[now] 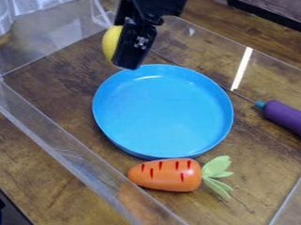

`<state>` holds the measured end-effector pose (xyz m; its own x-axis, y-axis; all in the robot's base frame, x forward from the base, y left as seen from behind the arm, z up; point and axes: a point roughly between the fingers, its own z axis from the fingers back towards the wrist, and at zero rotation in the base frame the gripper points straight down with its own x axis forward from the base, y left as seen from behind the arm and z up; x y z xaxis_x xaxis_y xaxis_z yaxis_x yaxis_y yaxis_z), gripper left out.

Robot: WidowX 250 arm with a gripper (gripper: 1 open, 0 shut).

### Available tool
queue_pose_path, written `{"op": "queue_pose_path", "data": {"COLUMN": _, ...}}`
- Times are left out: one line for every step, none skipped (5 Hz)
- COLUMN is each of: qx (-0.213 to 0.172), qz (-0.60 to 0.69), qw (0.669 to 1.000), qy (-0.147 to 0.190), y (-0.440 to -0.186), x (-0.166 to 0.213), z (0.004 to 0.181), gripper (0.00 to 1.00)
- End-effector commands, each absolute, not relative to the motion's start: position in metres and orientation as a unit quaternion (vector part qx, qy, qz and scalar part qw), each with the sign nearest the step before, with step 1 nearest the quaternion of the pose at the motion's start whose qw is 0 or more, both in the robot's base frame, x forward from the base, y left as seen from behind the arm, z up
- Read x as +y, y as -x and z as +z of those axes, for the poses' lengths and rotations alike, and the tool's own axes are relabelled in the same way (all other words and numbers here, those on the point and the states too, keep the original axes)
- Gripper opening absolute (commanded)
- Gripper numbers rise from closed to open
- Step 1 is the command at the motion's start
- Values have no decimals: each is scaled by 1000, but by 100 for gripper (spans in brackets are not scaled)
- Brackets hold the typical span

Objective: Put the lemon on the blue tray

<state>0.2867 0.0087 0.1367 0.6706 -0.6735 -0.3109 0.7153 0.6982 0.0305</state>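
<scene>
The lemon (111,42) is a small yellow toy fruit held up in the air, partly hidden by the black gripper (123,46) that is shut on it. Gripper and lemon hang just above the far left rim of the blue tray (164,110), a wide round bright blue plate lying on the wooden table. The tray's inside holds nothing.
An orange carrot (170,173) with green leaves lies in front of the tray. A purple eggplant (289,117) rests at the right edge. Clear plastic walls (51,148) fence the work area on the left and front.
</scene>
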Motion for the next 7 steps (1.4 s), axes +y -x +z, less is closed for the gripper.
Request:
{"op": "queue_pose_path", "data": {"qx": 112, "qz": -388, "qw": 911, "qy": -85, "y": -284, "x": -4, "z": 152, "gripper": 0}}
{"op": "queue_pose_path", "data": {"qx": 117, "qz": -385, "qw": 911, "qy": -85, "y": -284, "x": -5, "z": 145, "gripper": 100}}
{"op": "queue_pose_path", "data": {"qx": 116, "qz": -385, "qw": 912, "qy": -81, "y": -287, "x": -7, "z": 133, "gripper": 100}}
{"op": "queue_pose_path", "data": {"qx": 113, "qz": -390, "qw": 911, "qy": -76, "y": -285, "x": -11, "z": 121, "gripper": 100}}
{"op": "queue_pose_path", "data": {"qx": 113, "qz": -388, "qw": 912, "qy": -73, "y": -282, "x": -12, "z": 109, "gripper": 100}}
{"op": "queue_pose_path", "data": {"qx": 110, "qz": -387, "qw": 913, "qy": -71, "y": -283, "x": -10, "z": 104, "gripper": 100}}
{"op": "queue_pose_path", "data": {"qx": 105, "qz": -385, "qw": 914, "qy": -69, "y": -286, "x": -7, "z": 103, "gripper": 100}}
